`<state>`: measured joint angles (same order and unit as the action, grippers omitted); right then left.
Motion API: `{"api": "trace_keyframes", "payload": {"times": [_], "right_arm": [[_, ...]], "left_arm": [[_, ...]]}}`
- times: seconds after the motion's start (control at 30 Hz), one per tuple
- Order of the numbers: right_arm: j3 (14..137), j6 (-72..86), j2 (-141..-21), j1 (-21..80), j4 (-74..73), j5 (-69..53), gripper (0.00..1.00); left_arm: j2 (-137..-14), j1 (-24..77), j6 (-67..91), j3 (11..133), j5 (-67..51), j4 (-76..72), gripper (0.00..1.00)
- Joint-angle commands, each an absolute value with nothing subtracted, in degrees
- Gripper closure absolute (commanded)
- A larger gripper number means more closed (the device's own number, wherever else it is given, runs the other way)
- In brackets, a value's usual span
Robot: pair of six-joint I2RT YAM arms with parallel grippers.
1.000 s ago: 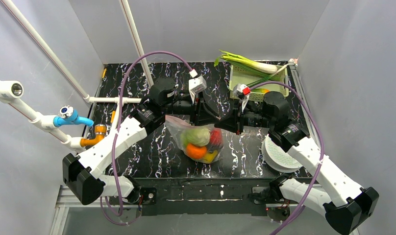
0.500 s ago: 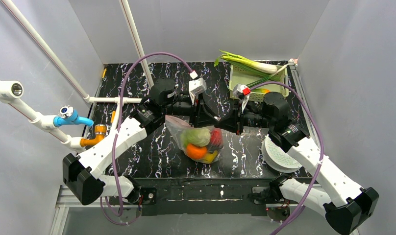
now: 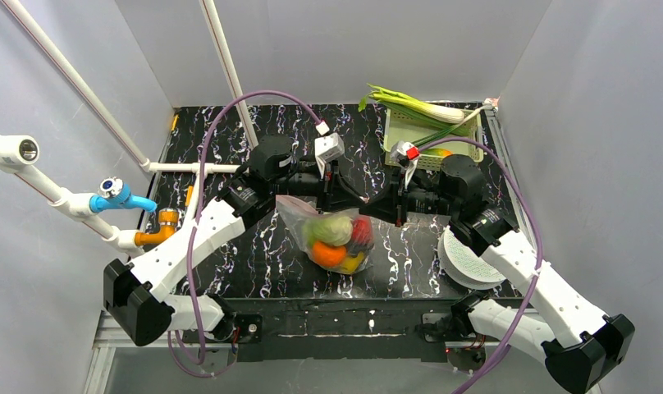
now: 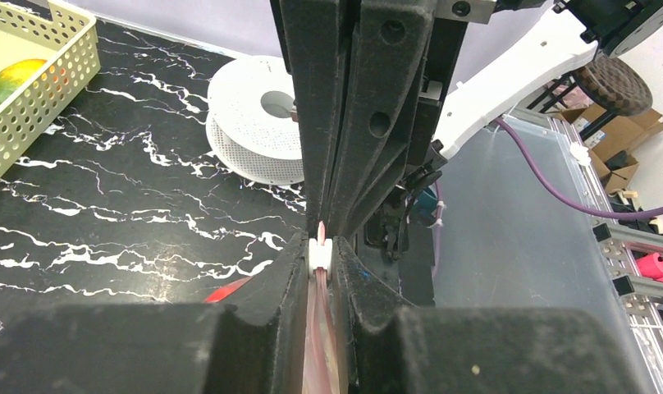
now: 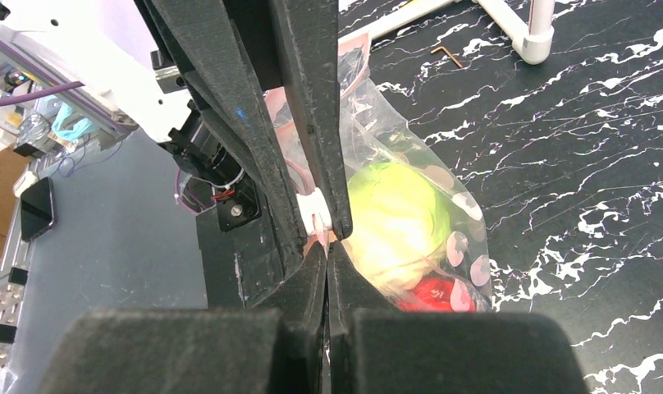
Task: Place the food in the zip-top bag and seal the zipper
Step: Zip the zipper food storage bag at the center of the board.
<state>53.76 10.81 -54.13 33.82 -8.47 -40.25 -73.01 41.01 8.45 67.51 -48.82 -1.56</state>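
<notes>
Four-ish pieces of food (image 3: 338,240) are already inside the bag (image 3: 295,217). I can pick out a green one, an orange, a yellow and a red through the plastic. The bag hangs on the near side of the basket (image 3: 406,131), off to its left. I can't tell if its bottom actually rests on the table (image 3: 254,263). So the loading part looks basically done to me, with one catch: a green-and-orange fruit (image 4: 8,80) sits in the basket, and I can't say whether it's meant to go in too. The leek (image 3: 410,105) across the basket's far rim isn't part of the job.

What's left is the seal. Left claw (image 4: 321,249) and right claw (image 5: 326,253) are tip to tip, both clamped on the pink zipper (image 4: 318,345) along the bag's top edge, the left one also gripping its small white slider. The slider sits right at the pinch. My guess is they're partway through pressing the strip closed, but no view shows how much of it is actually locked.

Writing: zero that I can read. No brand shows on the bag, and the white spool (image 3: 459,259), nearer than the basket and a little to its right, looks blank.
</notes>
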Motion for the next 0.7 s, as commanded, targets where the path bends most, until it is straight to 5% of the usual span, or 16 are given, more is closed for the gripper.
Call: {"api": "trace_keyframes", "payload": {"times": [0.0, 0.67], "right_arm": [[53.6, 12.8, -53.3, 33.7, -4.3, -36.6, 0.99], [46.6, 23.9, -43.8, 33.6, -4.3, 4.8, 0.99]], "left_arm": [[-69.5, 40.9, 6.6, 66.3, -48.8, -0.9, 0.99], [-63.0, 40.9, -2.8, 64.8, -34.5, 7.7, 1.0]]}}
